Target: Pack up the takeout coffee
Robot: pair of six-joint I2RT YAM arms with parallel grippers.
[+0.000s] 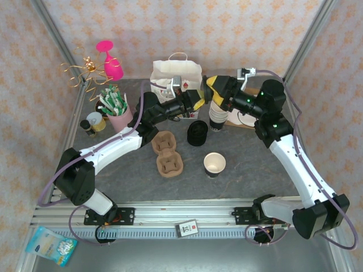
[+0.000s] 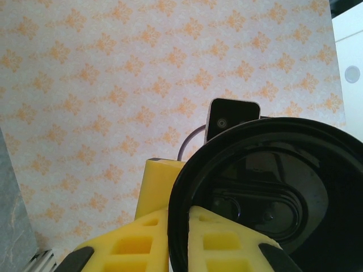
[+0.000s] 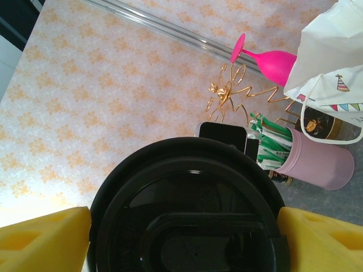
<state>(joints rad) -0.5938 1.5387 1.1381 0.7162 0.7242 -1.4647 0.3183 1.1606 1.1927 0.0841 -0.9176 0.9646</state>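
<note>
Black lid (image 3: 187, 187) gripped by left end effector (image 2: 178, 232), with right end effector (image 3: 184, 238) closing on it.

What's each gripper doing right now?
Left gripper: closed, pinching the rim of the black lid.
Right gripper: wide open, closing on the same lid.

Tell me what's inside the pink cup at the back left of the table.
Green-and-white packets stick out above the rim of the pink cup. Its wall hides their lower ends and anything lying at the bottom.
</note>
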